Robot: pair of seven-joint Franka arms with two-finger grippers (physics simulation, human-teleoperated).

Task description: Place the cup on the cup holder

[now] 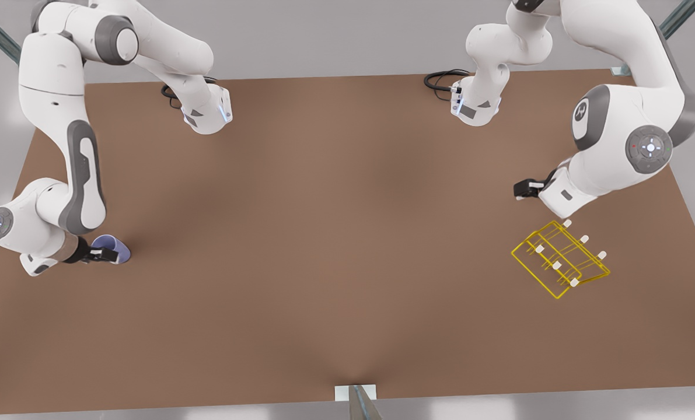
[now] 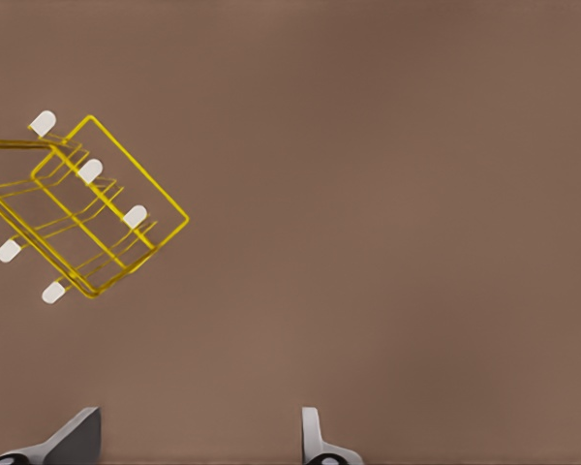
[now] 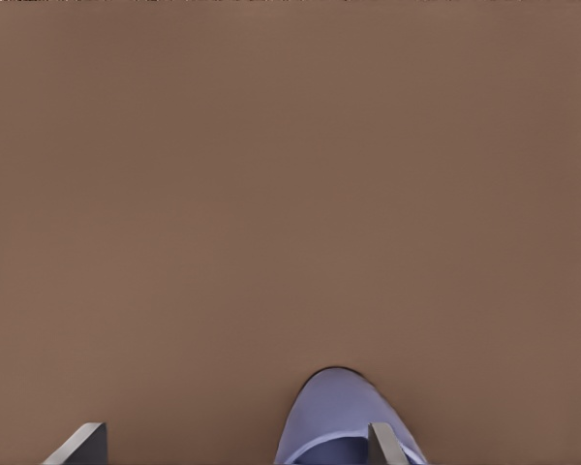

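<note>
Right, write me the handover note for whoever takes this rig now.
Right gripper: open, at the cup near the front view's left table edge; one finger overlaps the cup, no grip closed.
Left gripper: open, empty, waiting above the table beside the cup holder.
Done: reached the cup.
Left: grasp, lift, carry across, set it on the holder.

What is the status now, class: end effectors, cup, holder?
Right end effector at the cup, fingers open, one over its rim. Left end effector open, empty, near the holder. Cup far from holder; bare table between them.
</note>
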